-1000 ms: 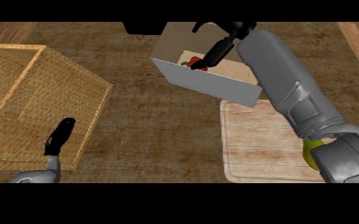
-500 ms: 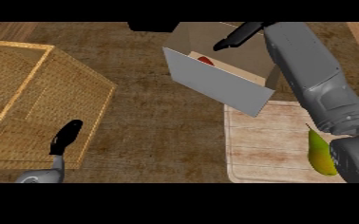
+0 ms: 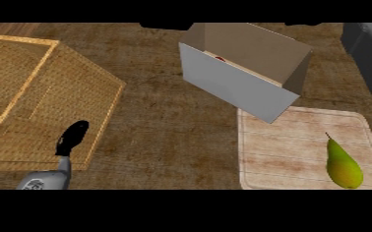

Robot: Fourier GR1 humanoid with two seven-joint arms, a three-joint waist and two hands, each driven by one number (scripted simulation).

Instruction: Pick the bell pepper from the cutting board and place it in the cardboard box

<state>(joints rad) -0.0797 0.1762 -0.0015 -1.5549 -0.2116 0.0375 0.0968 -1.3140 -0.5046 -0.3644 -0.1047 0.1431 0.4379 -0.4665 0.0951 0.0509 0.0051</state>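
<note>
Head view: left robot hand (image 3: 73, 136) shows only as a dark shape beside wicker basket (image 3: 44, 103).

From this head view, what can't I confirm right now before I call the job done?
- Bell pepper: only a red sliver shows in the head view; the near wall of the box hides the rest, so how it lies is unclear.
- Right hand: not in view; only a grey piece at the right edge.
- Left hand: seen dark at lower left, in front of the basket; its fingers cannot be made out.
- Box floor: hidden by its walls.
</note>
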